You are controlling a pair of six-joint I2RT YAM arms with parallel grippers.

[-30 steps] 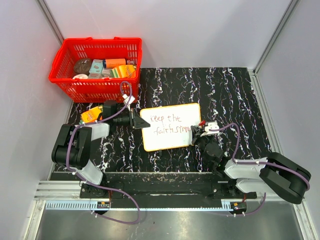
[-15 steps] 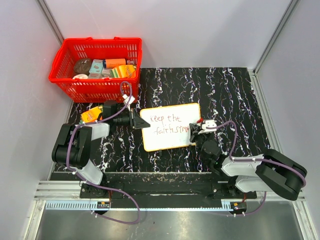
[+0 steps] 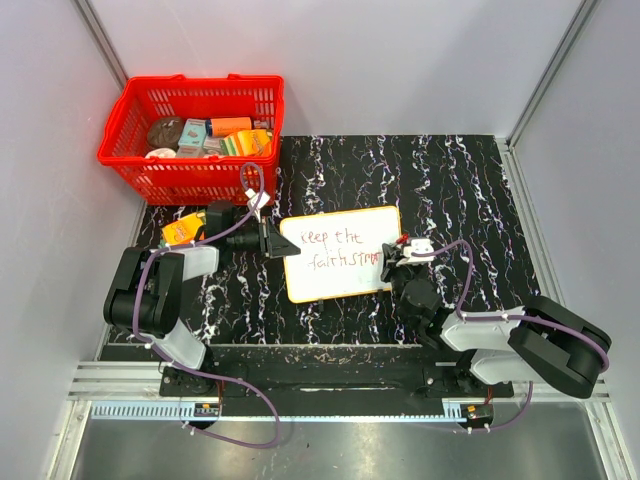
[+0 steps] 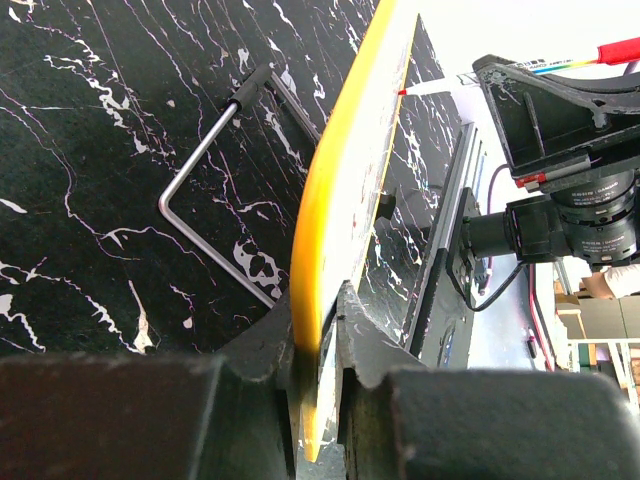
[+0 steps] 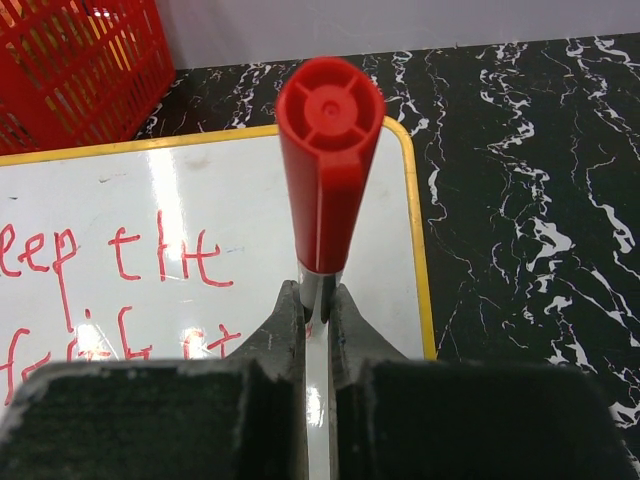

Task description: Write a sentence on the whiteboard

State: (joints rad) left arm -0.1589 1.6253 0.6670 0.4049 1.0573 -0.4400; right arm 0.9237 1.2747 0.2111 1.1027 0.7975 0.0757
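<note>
Black white-veined marble tabletop point(image 3: 450, 190), grey walls on three sides, arm bases at the near edge.

Task's thing: whiteboard point(image 3: 330, 285), orange-yellow rim, lies mid-tabletop between the two arms. The sentence point(image 3: 338, 250) is in red marker, two lines: "keep the" above "faith str…". The end of the last word is hidden under the right pincer.

Left pincer point(image 4: 318, 320): nearly closed, clamping the board's left rim edge-on, rim wedged between both fingers. Judged purpose: to pin the board so it does not slide under the pen strokes. A bent wire leg point(image 4: 205, 190) shows under the board; whether it bears any load I cannot tell.

Right pincer point(image 5: 315, 310): closed tight on a red marker point(image 5: 328, 150), gripped low on the barrel, with the butt end facing the wrist camera. The left wrist view shows the nib against the board face near its right edge. The low grip likely keeps the nib steady.

Stage, as judged: last word of line two in progress, task near its end.

Containers: red plastic basket point(image 3: 200, 82) at the far left corner, close to the board, holding small cartons and packets, one of them orange, plus a dark round item. None of it is involved. An orange-yellow packet point(image 3: 180, 230) sits on the tabletop beside the left arm.
</note>
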